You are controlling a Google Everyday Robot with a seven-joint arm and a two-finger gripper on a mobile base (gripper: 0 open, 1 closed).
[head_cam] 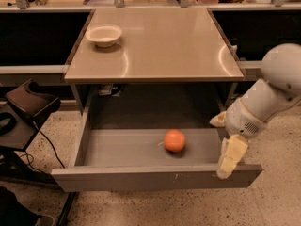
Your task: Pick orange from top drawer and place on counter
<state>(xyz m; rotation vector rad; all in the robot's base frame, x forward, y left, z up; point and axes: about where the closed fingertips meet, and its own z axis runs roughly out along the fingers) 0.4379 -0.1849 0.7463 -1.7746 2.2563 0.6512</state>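
The orange (174, 140) lies on the floor of the open top drawer (155, 177), right of its middle. The drawer is pulled out below the counter (160, 41), which is beige and glossy. My gripper (222, 146) hangs from the white arm at the right and reaches over the drawer's right front corner, to the right of the orange and apart from it. Its two cream fingers (230, 155) stand apart and hold nothing.
A white bowl (104, 35) stands on the counter's back left. Dark side shelves flank the counter. A black stand (28, 105) with cables sits on the speckled floor to the left of the drawer.
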